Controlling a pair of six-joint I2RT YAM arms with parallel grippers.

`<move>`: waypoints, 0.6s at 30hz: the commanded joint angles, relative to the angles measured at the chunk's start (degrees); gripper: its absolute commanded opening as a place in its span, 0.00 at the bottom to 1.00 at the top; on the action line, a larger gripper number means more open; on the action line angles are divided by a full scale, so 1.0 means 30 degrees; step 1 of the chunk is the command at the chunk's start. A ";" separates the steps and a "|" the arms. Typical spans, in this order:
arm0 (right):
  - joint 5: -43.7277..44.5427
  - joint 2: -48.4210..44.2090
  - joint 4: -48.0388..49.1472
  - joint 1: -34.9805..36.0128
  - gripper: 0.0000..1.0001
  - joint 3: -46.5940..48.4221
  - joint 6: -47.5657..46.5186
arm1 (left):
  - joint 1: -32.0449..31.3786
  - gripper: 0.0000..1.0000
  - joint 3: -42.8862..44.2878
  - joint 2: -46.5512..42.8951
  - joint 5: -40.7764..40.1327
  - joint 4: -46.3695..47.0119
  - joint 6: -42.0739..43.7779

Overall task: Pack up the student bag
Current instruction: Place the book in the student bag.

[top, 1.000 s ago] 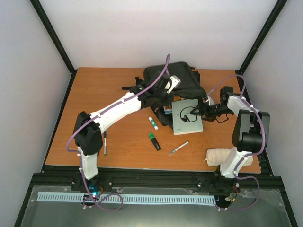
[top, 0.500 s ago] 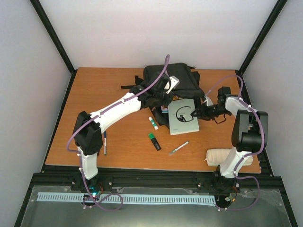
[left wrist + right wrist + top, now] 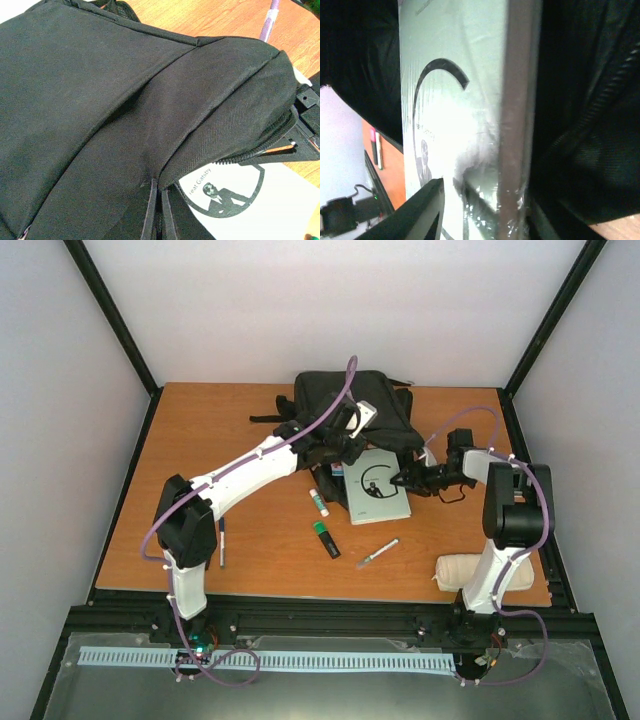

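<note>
Pinching the student bag (image 3: 345, 405) at the far middle of the table (image 3: 215, 440) with the left gripper (image 3: 157, 210), fingers closed tight on fabric beside the zip. Straddling the right edge of the book (image 3: 375, 495) with the right gripper (image 3: 401, 480). Best to slide the book flat and low into the lifted zip mouth, far corner first, with the flap raised enough not to snag. Tight on the left, so mind the glue stick (image 3: 318, 502) and highlighter (image 3: 326, 540) near the book's front-left corner. Open board to the front and right for swinging, well apart from the white pouch (image 3: 462, 570).
</note>
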 commanded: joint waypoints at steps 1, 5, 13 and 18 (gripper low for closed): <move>0.0961 -0.0548 0.0715 0.0446 0.48 -0.0227 -0.0226 | -0.0161 0.01 0.0169 -0.0867 0.0440 0.1714 -0.0238; 0.2222 -0.1960 0.0282 0.0446 0.57 -0.0508 -0.0914 | -0.0154 0.01 -0.0104 -0.0947 0.0159 0.1756 -0.0205; 0.4336 -0.3568 -0.0579 0.0446 0.66 -0.1240 -0.2842 | -0.0142 0.01 -0.0726 -0.1147 0.0147 0.1902 -0.0161; 0.4967 -0.4320 -0.1227 0.0446 0.67 -0.1508 -0.4416 | -0.0112 0.01 -0.1002 -0.1292 0.0109 0.1999 -0.0218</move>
